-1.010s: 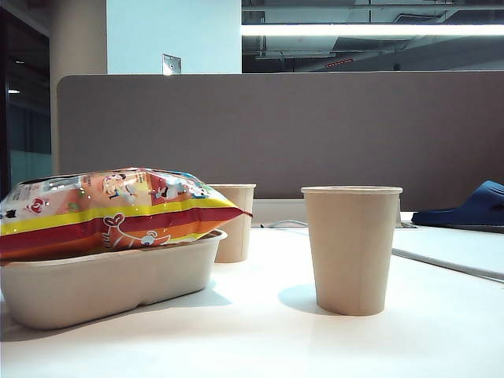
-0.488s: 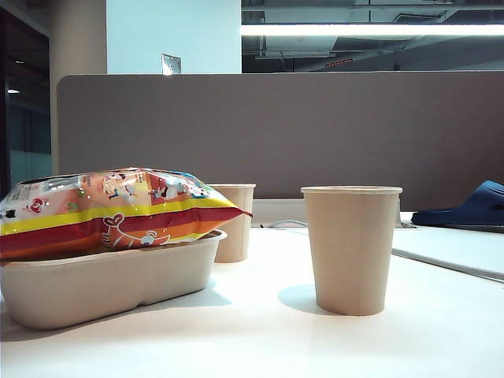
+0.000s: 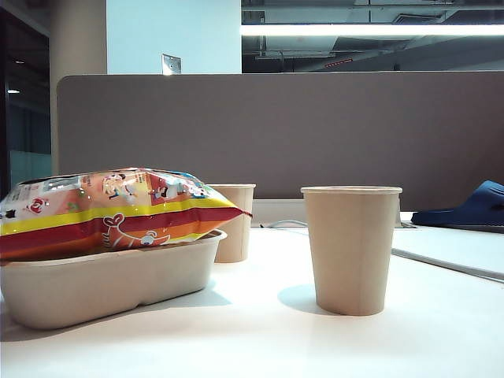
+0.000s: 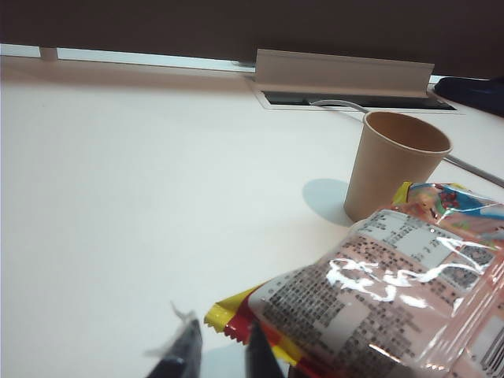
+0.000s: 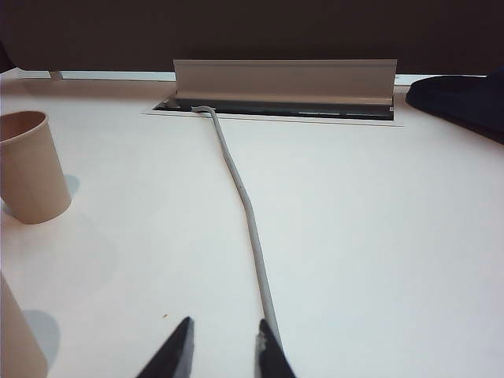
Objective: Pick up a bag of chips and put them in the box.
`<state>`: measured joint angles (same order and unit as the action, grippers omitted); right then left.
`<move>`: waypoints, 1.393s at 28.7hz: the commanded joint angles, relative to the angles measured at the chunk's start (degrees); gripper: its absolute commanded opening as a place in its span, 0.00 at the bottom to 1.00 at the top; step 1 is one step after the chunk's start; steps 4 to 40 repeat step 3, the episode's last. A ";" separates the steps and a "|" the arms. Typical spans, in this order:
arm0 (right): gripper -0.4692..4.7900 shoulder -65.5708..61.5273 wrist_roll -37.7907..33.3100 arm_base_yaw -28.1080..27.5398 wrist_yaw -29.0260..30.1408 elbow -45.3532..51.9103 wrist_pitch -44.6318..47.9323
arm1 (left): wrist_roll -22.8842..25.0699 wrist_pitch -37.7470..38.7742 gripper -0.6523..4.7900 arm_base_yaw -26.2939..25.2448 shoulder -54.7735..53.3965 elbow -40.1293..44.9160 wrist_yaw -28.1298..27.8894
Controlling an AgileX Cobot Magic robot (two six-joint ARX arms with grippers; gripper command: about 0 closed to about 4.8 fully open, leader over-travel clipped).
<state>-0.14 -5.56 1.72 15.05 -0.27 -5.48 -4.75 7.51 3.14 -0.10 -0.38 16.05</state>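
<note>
The bag of chips (image 3: 118, 209) lies flat in the beige box (image 3: 110, 283) at the table's left, its striped edge sticking out over the rim. No gripper shows in the exterior view. In the left wrist view the bag (image 4: 394, 299) shows its printed back beside my left gripper (image 4: 224, 350); its dark tips stand close together, shut, holding nothing, just off the bag's crimped corner. My right gripper (image 5: 224, 346) hangs over bare table, only partly open, with nothing between its fingers.
Two tall beige paper cups stand on the table: one (image 3: 352, 248) centre-right, another (image 3: 235, 220) behind the box. A grey cable (image 5: 244, 213) runs from a desk slot toward the right gripper. A blue slipper (image 3: 472, 206) lies far right, before a grey partition.
</note>
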 commanded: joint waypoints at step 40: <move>0.29 -0.04 0.00 0.04 0.09 0.02 0.83 | -0.17 -0.31 0.27 0.04 -0.04 -0.13 0.26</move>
